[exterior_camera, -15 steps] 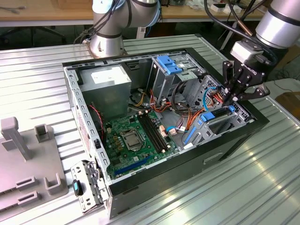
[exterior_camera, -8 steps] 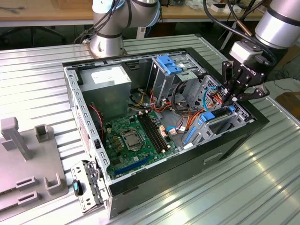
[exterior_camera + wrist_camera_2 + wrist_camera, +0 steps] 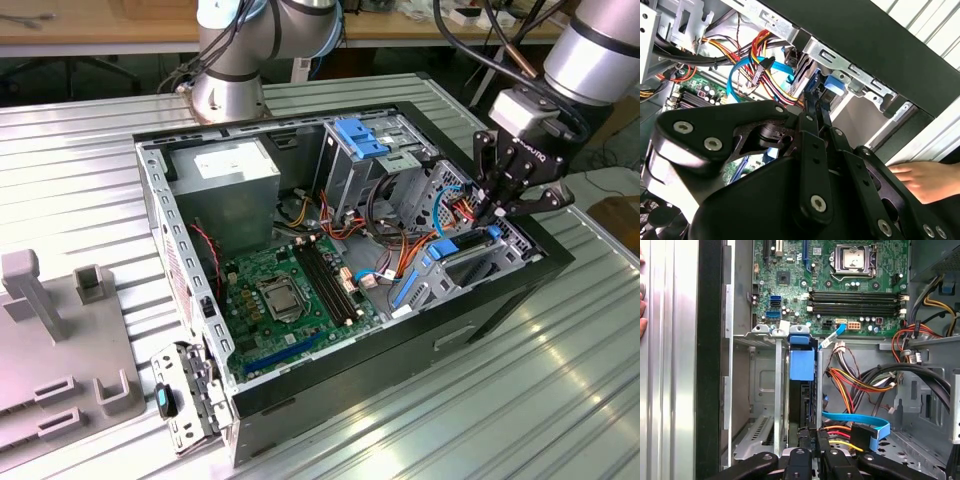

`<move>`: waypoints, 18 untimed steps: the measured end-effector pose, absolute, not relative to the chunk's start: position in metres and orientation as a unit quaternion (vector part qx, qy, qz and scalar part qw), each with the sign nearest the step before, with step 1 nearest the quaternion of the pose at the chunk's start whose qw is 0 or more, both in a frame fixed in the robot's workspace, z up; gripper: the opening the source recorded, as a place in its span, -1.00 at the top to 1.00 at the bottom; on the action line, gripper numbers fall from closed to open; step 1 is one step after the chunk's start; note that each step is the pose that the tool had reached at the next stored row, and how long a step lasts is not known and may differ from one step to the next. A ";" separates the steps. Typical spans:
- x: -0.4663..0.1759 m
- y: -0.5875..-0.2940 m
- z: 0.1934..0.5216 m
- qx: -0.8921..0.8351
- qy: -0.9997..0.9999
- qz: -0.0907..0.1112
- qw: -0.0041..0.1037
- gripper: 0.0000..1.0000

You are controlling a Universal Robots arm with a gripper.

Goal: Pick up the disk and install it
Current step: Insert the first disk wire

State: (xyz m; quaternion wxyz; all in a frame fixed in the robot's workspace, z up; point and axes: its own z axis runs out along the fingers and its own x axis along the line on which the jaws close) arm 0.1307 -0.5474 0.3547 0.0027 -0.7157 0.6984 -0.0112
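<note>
The disk [image 3: 801, 362], grey metal in a bright blue carrier, stands on edge in a slot of the drive bay [image 3: 762, 390] at the front corner of the open computer case [image 3: 500, 300]. My gripper [image 3: 816, 452] is right behind the disk's near end, fingers nearly closed, most likely with something thin between them. In the second wrist view the gripper [image 3: 816, 102] points at the disk's blue carrier [image 3: 832, 86], the tips at or almost at it. In the exterior view the gripper [image 3: 497, 211] reaches down into the case's corner at the exterior view's right.
Bundled wires [image 3: 860, 385] and a blue flat cable [image 3: 855, 420] lie beside the bay. The motherboard [image 3: 290, 290], a silver power supply [image 3: 225, 175] and a blue-tabbed cage [image 3: 362, 135] are inside the case. A person's hand [image 3: 922, 180] rests by the case's outer wall.
</note>
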 end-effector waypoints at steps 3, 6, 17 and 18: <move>0.131 -0.547 0.354 -0.707 0.707 -0.011 0.003 0.67; 0.131 -0.548 0.353 -0.686 0.727 -0.011 0.003 0.67; 0.129 -0.559 0.351 -0.695 0.719 0.005 0.018 0.67; 0.129 -0.559 0.351 -0.695 0.719 0.005 0.018 0.67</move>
